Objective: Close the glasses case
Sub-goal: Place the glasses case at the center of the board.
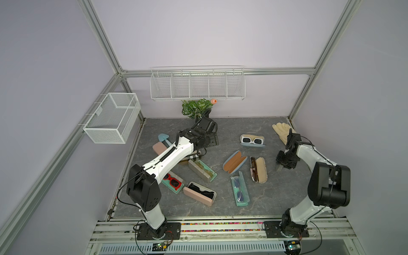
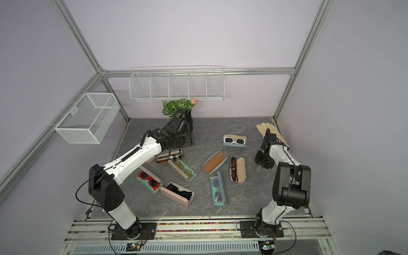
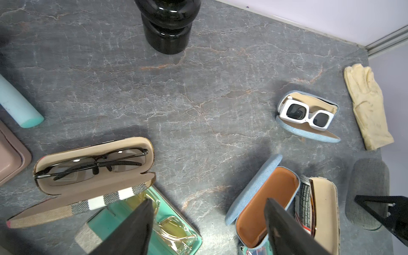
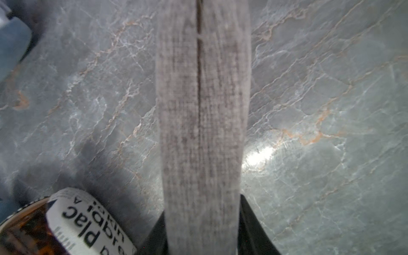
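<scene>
Pale lilac walls inside an aluminium frame surround a dark grey marble-pattern worktop, with a white wire shelf on the far wall and a white mesh basket at the left.

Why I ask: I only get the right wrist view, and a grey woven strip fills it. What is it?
Observer: A closed grey case, clamped in the right gripper.
Operator: And the other arm?
Observer: The left gripper is open, hovering near an open plaid case with dark glasses inside.
Operator: Any other cases open?
Observer: Yes, a blue case holding white sunglasses, near the glove.
</scene>
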Motion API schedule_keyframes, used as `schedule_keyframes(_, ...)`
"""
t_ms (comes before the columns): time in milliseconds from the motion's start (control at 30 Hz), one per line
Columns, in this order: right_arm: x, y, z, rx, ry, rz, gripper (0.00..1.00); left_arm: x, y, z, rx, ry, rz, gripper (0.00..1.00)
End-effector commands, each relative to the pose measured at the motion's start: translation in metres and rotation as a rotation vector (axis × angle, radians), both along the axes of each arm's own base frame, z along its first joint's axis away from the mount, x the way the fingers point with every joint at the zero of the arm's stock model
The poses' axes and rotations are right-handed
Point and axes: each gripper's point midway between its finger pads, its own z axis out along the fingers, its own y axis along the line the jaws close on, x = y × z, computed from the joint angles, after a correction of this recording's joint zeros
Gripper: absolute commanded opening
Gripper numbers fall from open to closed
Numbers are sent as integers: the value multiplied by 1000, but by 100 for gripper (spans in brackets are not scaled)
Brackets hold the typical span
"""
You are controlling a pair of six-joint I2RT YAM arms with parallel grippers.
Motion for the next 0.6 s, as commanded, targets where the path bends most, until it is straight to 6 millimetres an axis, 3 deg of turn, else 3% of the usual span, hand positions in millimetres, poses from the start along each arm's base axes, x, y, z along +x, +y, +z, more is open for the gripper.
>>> schedule_keyframes(0,13,-4,2,8,-31,-1,35,4,-2,-6,6,24,-22,80)
schedule_keyframes(133,9,-5,-4,1,-8,-7,39,6,-4,-11,6,34,-32,80)
schedule_keyframes(367,3,-6,-2,-7,1,-3,64,6,-7,-16,3,49,-50,80)
schedule_keyframes(567,2,3,26,21,-82,17,71,4,-5,-14,7,50,-60,80)
